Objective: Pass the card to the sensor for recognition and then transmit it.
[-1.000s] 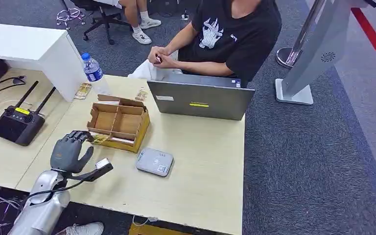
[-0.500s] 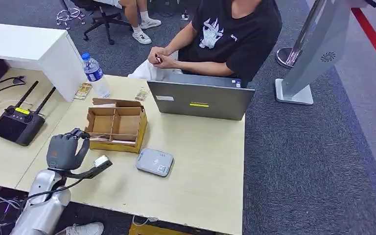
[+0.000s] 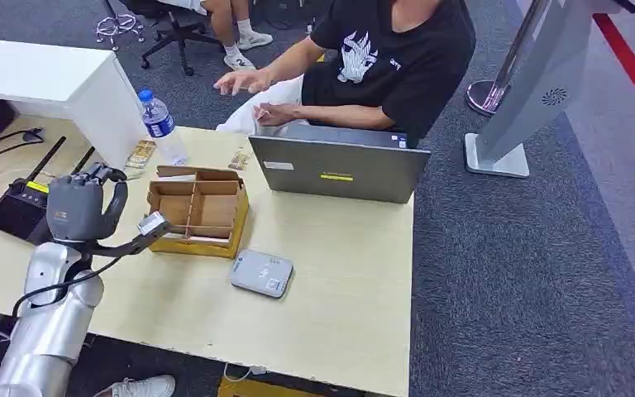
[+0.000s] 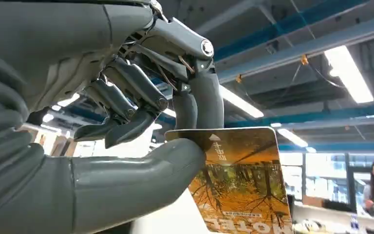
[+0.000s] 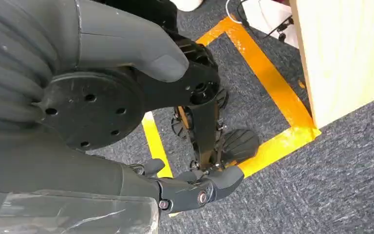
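Note:
My left hand [image 3: 83, 211] is raised above the table's left side, beside the cardboard box [image 3: 198, 211]. The left wrist view shows the card [image 4: 238, 180], printed with an autumn forest, pinched between the thumb and fingers of the left hand [image 4: 126, 97]. The grey card sensor [image 3: 261, 274] lies flat on the table, in front of the box and to the right of my hand, well apart from it. In the right wrist view my right hand [image 5: 117, 97] hangs beside the table over the floor, holding nothing.
A compartmented cardboard box, a grey laptop [image 3: 339, 169] and a water bottle [image 3: 159, 124] stand on the wooden table [image 3: 339, 273]. A black remote controller [image 3: 25, 207] lies at the left. A person [image 3: 380, 58] sits behind the laptop, one hand stretched out.
My left hand has lifted off the box's front edge and moved up and left, taking the card with it. The person has unclasped their hands and reached one out towards the bottle.

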`<state>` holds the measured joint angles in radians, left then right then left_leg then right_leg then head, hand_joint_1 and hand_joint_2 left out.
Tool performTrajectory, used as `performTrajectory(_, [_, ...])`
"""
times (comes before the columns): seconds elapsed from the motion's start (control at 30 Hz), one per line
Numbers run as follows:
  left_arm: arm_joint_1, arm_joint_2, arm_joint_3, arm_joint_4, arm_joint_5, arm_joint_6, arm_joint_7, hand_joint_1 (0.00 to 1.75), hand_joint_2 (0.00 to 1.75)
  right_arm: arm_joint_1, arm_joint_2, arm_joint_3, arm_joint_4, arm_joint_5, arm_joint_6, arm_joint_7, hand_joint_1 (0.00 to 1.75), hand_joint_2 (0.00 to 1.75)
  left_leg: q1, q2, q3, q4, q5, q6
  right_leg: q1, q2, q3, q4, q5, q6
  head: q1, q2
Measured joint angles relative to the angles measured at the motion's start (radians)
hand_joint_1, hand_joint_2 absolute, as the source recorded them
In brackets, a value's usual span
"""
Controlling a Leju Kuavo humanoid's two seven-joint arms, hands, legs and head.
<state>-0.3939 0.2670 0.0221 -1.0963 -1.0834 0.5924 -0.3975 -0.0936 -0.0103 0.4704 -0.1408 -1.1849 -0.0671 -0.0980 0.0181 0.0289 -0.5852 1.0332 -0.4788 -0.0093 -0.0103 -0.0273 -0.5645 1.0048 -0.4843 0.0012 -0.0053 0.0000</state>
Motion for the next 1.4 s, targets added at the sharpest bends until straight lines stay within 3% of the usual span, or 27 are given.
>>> performTrajectory(0.27, [-0.121,0.014,-0.002,0.116,-0.06,-0.024,0.024,1.75,1.75,-0.01,0.0,0.021,0.0,0.002,0.0,0.01,0.0,1.75,0.0,0.0,0.0,0.0,0.0,0.0,0.0,0.001,0.0,0.0,0.0,0.0,0.0,0.0])
performTrajectory(0.6, [-0.157,0.014,-0.02,0.198,-0.073,-0.018,0.028,1.75,1.75,-0.011,0.0,0.022,0.0,0.002,0.0,0.01,0.0,1.75,0.0,0.001,0.0,0.0,0.0,0.0,0.0,0.001,-0.001,0.0,0.0,0.0,0.0,0.0])
performTrajectory(0.63, [-0.157,0.014,-0.02,0.201,-0.073,-0.018,0.028,1.64,1.75,-0.011,0.0,0.022,0.0,0.002,0.0,0.01,0.0,1.75,0.0,0.001,0.0,0.0,0.0,0.0,0.0,0.001,-0.001,0.0,0.0,0.0,0.0,0.0])
performTrajectory(0.67, [-0.157,0.014,-0.021,0.206,-0.073,-0.018,0.028,1.43,1.75,-0.012,0.0,0.023,0.0,0.002,0.0,0.01,0.0,1.75,0.0,0.001,0.0,0.0,0.0,0.0,0.0,0.001,-0.001,0.0,0.0,0.0,0.0,0.0])
performTrajectory(0.7, [-0.157,0.014,-0.022,0.212,-0.072,-0.018,0.028,1.43,1.75,-0.011,0.0,0.022,0.0,0.002,0.0,0.01,0.0,1.75,0.0,0.001,0.0,0.0,0.0,0.0,0.0,0.001,-0.001,0.0,0.0,0.0,0.0,0.0])
performTrajectory(0.73, [-0.157,0.014,-0.022,0.215,-0.069,-0.019,0.027,0.02,1.75,-0.011,0.0,0.023,0.0,0.001,0.0,0.01,0.0,1.75,0.0,0.001,0.0,0.0,0.0,0.0,0.0,0.001,-0.001,0.0,0.0,0.0,0.0,0.0])
performTrajectory(0.9, [-0.157,0.014,-0.025,0.232,-0.038,-0.013,0.018,0.0,1.75,-0.011,0.0,0.023,0.0,-0.002,-0.002,0.007,0.0,1.75,0.0,0.002,0.0,0.0,0.0,0.0,0.0,0.002,-0.001,0.0,0.0,0.0,0.0,0.0])
performTrajectory(1.13, [-0.095,0.013,-0.024,0.196,0.047,0.079,-0.026,0.0,1.75,-0.009,0.0,0.023,0.0,-0.008,-0.004,0.002,0.0,1.75,0.0,0.002,0.0,0.0,0.0,0.0,0.0,0.002,-0.001,0.0,0.0,0.0,0.0,0.0])
performTrajectory(1.23, [-0.011,-0.016,0.022,0.072,0.14,0.095,-0.141,0.0,1.75,-0.007,0.0,0.023,0.0,-0.023,-0.005,-0.007,0.0,1.75,-0.001,0.002,0.0,0.0,0.0,0.0,-0.001,0.002,-0.001,0.0,0.0,0.0,0.0,0.0])
performTrajectory(1.3, [0.066,-0.075,0.105,-0.047,0.267,0.103,-0.251,0.0,1.75,-0.004,0.001,0.023,0.0,-0.029,-0.006,-0.011,0.0,1.75,-0.002,0.003,0.0,0.0,-0.001,0.001,-0.002,0.003,-0.001,0.0,0.0,0.0,0.0,0.0])
performTrajectory(1.4, [0.156,-0.125,0.181,-0.168,0.445,0.101,-0.288,0.0,1.75,0.0,0.002,0.022,0.0,-0.042,-0.008,-0.013,0.0,1.75,-0.002,0.005,0.0,0.0,-0.002,0.001,-0.002,0.005,-0.002,0.0,0.0,0.0,0.0,0.0])
